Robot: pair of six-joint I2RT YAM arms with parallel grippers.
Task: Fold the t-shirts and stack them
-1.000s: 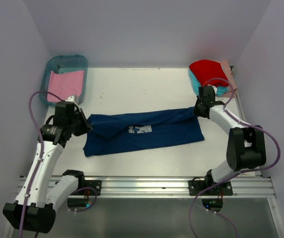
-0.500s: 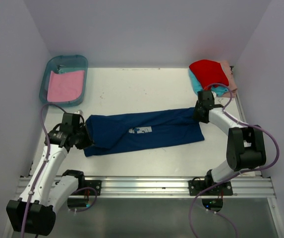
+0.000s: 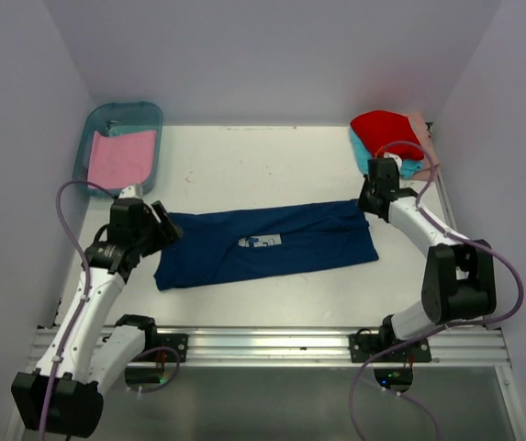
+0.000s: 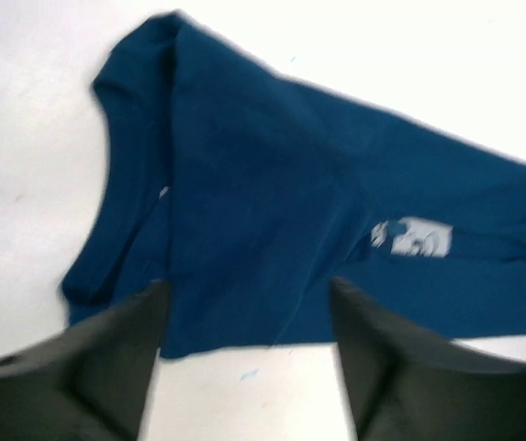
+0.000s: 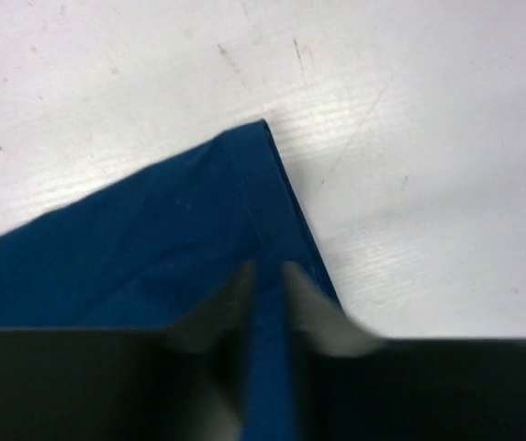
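Can see the navy shirt (image 3: 267,245) flat on the worktop (image 3: 244,175), stretched from below the left tool (image 4: 246,285), spread wide and empty, to the right tool (image 5: 267,266), narrow and seemingly empty above a corner; judged soft, light, limp; better to grip corners, both layers together.

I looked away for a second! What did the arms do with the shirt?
The left fingers dipped toward the near edge at the left end of the navy t-shirt, then swung back; they hang open above it, starting to close. The right fingers barely moved and hover nearly shut above its far right corner. The pink shirt in the bin and the pile of shirts stayed put.
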